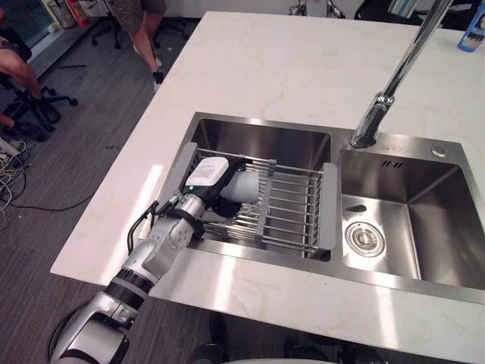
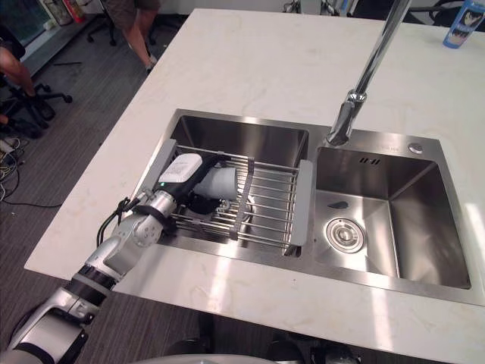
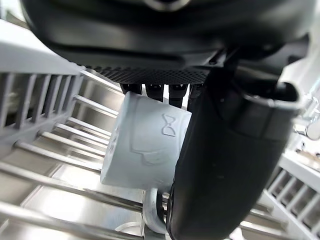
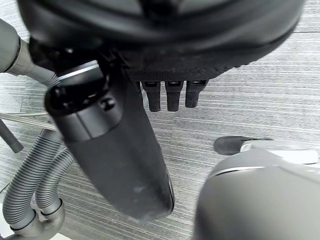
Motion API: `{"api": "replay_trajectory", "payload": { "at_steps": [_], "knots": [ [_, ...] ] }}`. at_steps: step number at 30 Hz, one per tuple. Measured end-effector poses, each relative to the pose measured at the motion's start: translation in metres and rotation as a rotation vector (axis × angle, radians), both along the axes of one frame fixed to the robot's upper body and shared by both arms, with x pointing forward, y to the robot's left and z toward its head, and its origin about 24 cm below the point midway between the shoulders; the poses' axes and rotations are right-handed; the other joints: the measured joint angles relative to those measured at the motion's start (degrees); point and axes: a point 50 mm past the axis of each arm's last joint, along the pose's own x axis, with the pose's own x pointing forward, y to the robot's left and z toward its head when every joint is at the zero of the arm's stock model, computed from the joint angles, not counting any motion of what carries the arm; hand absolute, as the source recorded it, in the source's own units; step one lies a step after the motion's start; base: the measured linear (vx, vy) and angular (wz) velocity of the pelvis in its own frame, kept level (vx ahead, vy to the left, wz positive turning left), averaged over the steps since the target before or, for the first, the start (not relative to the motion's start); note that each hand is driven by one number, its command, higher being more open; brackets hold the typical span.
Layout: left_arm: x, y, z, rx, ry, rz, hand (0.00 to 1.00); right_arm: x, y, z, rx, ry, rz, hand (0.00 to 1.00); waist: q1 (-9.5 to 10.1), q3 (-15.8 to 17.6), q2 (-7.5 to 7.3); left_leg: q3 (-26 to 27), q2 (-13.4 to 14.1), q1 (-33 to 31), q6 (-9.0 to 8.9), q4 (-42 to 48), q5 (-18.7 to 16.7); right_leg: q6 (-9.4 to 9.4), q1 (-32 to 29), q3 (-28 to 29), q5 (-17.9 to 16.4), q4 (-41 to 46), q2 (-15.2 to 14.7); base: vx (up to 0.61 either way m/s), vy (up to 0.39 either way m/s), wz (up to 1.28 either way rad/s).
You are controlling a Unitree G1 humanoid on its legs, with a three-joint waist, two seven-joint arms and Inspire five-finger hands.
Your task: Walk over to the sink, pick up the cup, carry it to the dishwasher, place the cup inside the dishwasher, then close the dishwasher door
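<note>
Left eye view: a white marble tabletop (image 1: 303, 68) carries a steel double sink (image 1: 258, 140), with a tall faucet (image 1: 394, 76) behind the divider.
Left basin: a wire rack (image 1: 295, 208) with grey ends spans it.
Rack contents: the pale grey cup (image 3: 145, 145) lies on its side on the bars.
Left arm: the left robot hand (image 3: 150, 45) reaches into the rack. Its fingers (image 3: 155, 91) sit along one side of the cup and its thumb (image 3: 225, 160) along the other. The fingertips are hidden, so I cannot tell whether it grips.
Right arm: the right robot hand (image 4: 165, 30) hangs over the grey floor (image 4: 260, 110), fingers relaxed, holding nothing.
</note>
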Motion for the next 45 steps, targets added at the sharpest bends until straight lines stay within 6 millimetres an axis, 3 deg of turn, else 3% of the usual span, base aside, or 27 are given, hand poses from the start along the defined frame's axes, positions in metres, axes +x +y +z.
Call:
{"api": "replay_trajectory", "payload": {
  "at_steps": [5,13,19,24,29,34,37,40,41,42,45],
  "knots": [
    [0.006,0.002,0.012,0.044,-0.043,-0.001,0.30,0.015,0.001,0.005,0.001,-0.049,0.009,0.90,-1.29,1.4,0.31,0.5,0.0,0.0,-0.11,0.0,-0.1,0.01,-0.3,0.5,0.0,0.0,-0.1,-0.01,0.001,-0.06],
    [0.002,0.004,0.012,-0.076,-0.014,0.011,0.30,0.014,0.002,0.005,0.001,-0.047,0.010,0.90,-1.32,1.4,0.30,0.7,0.0,0.4,-0.15,0.0,-0.1,0.02,0.1,0.6,0.0,-0.1,-0.1,0.00,0.000,0.00],
    [-0.043,0.003,0.006,-0.515,-0.023,0.062,0.30,0.010,0.004,0.003,0.007,-0.036,0.005,0.90,-0.43,1.4,0.26,0.7,0.2,1.5,-0.14,0.0,-0.1,0.01,1.1,0.7,0.0,0.2,0.0,-0.02,-0.002,-0.01],
    [-0.084,0.013,0.011,-0.932,-0.070,0.160,0.30,0.000,0.007,0.001,0.008,-0.026,-0.035,0.90,1.81,1.1,0.17,1.7,0.9,1.9,-0.16,0.0,-0.1,-0.13,0.4,2.3,0.3,1.2,0.5,-0.07,0.008,-0.11],
    [-0.102,0.030,0.008,-1.117,-0.087,0.241,0.30,-0.008,0.006,-0.001,-0.005,-0.010,-0.051,0.90,1.99,0.3,-0.44,2.8,1.1,2.4,-0.13,0.0,-0.1,-0.04,0.3,3.6,0.8,1.2,0.7,-0.03,0.008,-0.12],
    [-0.117,0.028,-0.002,-1.221,-0.031,0.274,0.30,-0.001,0.008,0.002,-0.015,-0.045,-0.077,0.90,2.52,-1.1,-1.58,6.5,1.7,3.1,0.03,0.3,-0.4,0.13,-1.6,7.8,1.7,2.5,1.0,-0.01,0.016,-0.41],
    [-0.121,0.021,0.000,-1.260,-0.019,0.254,0.30,0.010,0.014,0.010,-0.025,-0.108,-0.091,0.90,3.49,-0.6,-2.42,9.4,3.1,1.0,0.49,5.9,-3.1,1.10,-5.4,10.6,2.3,7.4,1.6,-0.12,0.018,-0.60],
    [-0.124,0.017,0.008,-1.293,-0.060,0.227,0.30,0.024,0.018,0.018,-0.033,-0.177,-0.111,0.90,4.29,-0.3,-3.56,11.7,4.2,-3.5,1.65,14.1,-7.6,1.66,-9.0,9.0,3.4,8.8,0.9,-0.20,0.029,-0.50],
    [-0.124,0.015,0.009,-1.311,-0.064,0.228,0.30,0.026,0.014,0.020,-0.040,-0.188,-0.128,0.90,4.47,-0.6,-2.50,12.1,5.3,-4.8,2.78,14.6,-7.5,2.18,-9.3,8.7,4.5,7.8,1.2,-0.24,0.055,-0.52],
    [-0.125,0.016,0.009,-1.324,-0.075,0.233,0.30,0.031,0.015,0.021,-0.036,-0.198,-0.155,0.90,4.90,0.4,-2.15,12.9,6.0,-4.9,3.37,15.2,-7.2,1.01,-11.8,5.5,0.5,17.7,0.4,-0.18,0.047,-0.23],
    [-0.137,0.023,-0.006,-1.333,-0.045,0.336,0.30,0.014,0.016,0.015,-0.036,-0.153,-0.168,0.90,6.06,-0.4,-2.46,13.5,5.6,-3.9,4.39,15.5,-6.5,2.51,-10.1,2.6,-6.7,39.1,-1.0,-0.17,-0.024,-0.06]
  ]
}}
